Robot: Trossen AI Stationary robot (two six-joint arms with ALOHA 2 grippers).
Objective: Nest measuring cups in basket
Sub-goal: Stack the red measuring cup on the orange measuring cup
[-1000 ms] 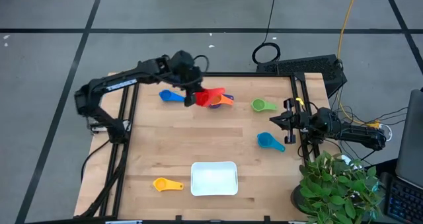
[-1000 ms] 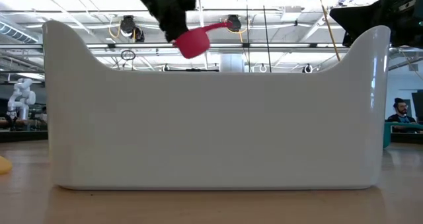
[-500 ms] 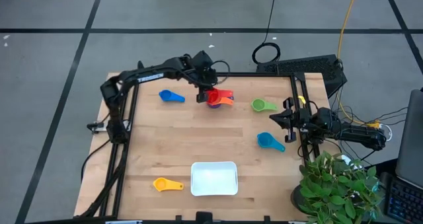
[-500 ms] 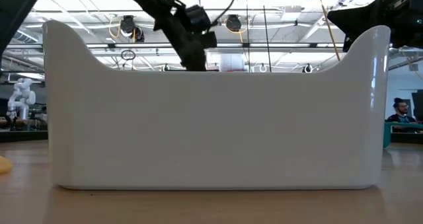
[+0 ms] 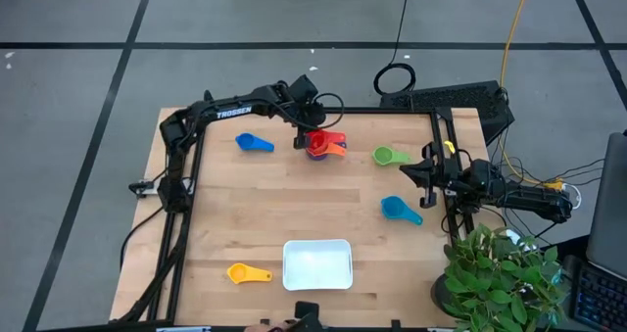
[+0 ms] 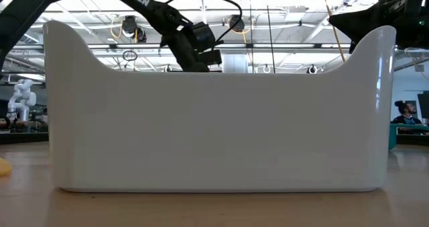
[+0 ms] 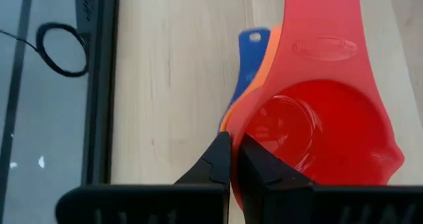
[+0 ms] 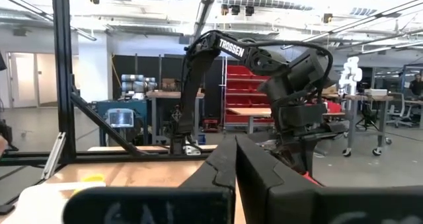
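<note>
My left gripper (image 5: pixel 303 138) (image 7: pixel 231 159) reaches to the far middle of the table and is shut on the red measuring cup (image 5: pixel 319 143) (image 7: pixel 317 131). That cup sits on the orange cup (image 7: pixel 266 59) and the dark blue cup (image 7: pixel 250 59). Loose on the table lie a light blue cup (image 5: pixel 253 142), a green cup (image 5: pixel 390 156), a second blue cup (image 5: pixel 400 209) and a yellow cup (image 5: pixel 247 272). The white basket (image 5: pixel 316 263) (image 6: pixel 214 133) stands near the near edge. My right gripper (image 5: pixel 423 175) (image 8: pixel 234 161) waits shut at the right edge. My left gripper pinches the red cup's rim (image 7: pixel 243 126) on the side opposite its handle, one finger inside the bowl and one outside. The fingers come from above, slanting toward the table's right. The cup is upright, its bowl resting on the orange cup.
Black frame rails run along the left side (image 5: pixel 186 175) and right side (image 5: pixel 443 146) of the table. A potted plant (image 5: pixel 500 273) stands at the near right corner. In the low view the basket's wall hides most of the table behind it.
My left gripper, staying shut, carried the red cup a little toward the right and far side and down. The cup hung lifted clear a second ago; now it sits on the orange and dark blue cups, below the basket's rim line in the low view.
</note>
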